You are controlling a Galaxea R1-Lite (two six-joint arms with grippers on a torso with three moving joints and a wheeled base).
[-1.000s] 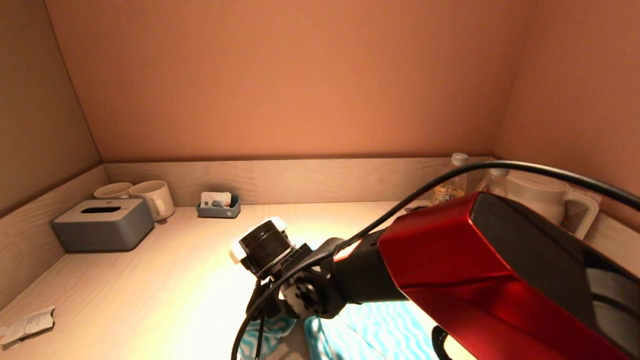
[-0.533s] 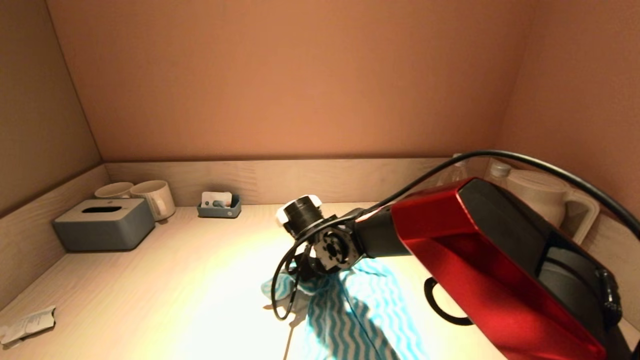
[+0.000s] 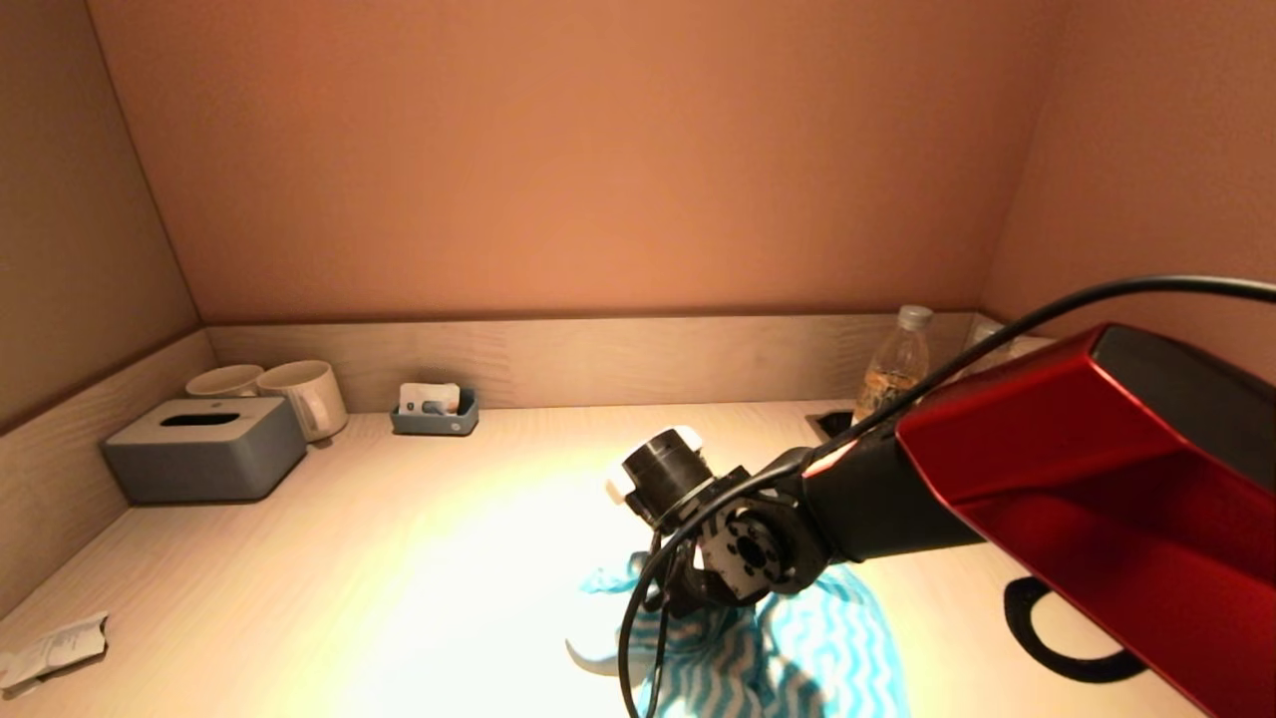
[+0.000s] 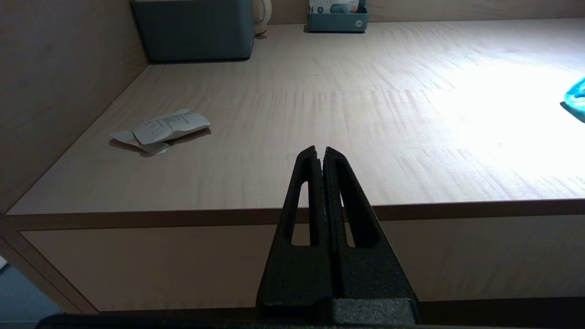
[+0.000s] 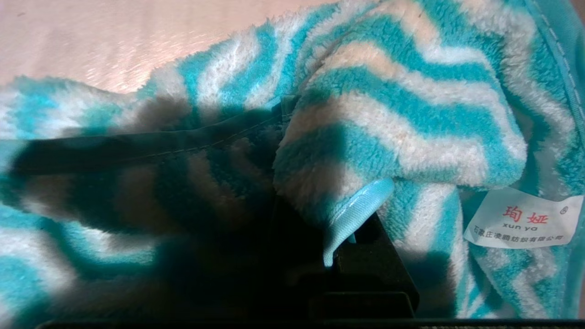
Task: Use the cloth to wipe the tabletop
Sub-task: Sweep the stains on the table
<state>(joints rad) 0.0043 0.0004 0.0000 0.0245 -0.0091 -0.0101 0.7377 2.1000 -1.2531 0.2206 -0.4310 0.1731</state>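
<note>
A fluffy cloth (image 3: 797, 648) with turquoise and white wavy stripes lies bunched on the light wooden tabletop (image 3: 399, 558), near the front middle. My right gripper (image 3: 688, 593) points down onto the cloth and is shut on a fold of it (image 5: 347, 151); the cloth's white label (image 5: 523, 219) shows beside the fingers. A corner of the cloth shows at the edge of the left wrist view (image 4: 577, 96). My left gripper (image 4: 323, 153) is shut and empty, parked before the table's front edge, out of the head view.
A grey tissue box (image 3: 204, 447), two white mugs (image 3: 299, 394) and a small grey tray (image 3: 436, 411) stand at the back left. A crumpled paper (image 3: 55, 648) lies front left. A bottle (image 3: 897, 364) stands back right. A black ring (image 3: 1057, 638) hangs from my right arm.
My right gripper has dragged the cloth across the table: from the near edge away to the back, then to the right and a little nearer. The left arm has not moved.
</note>
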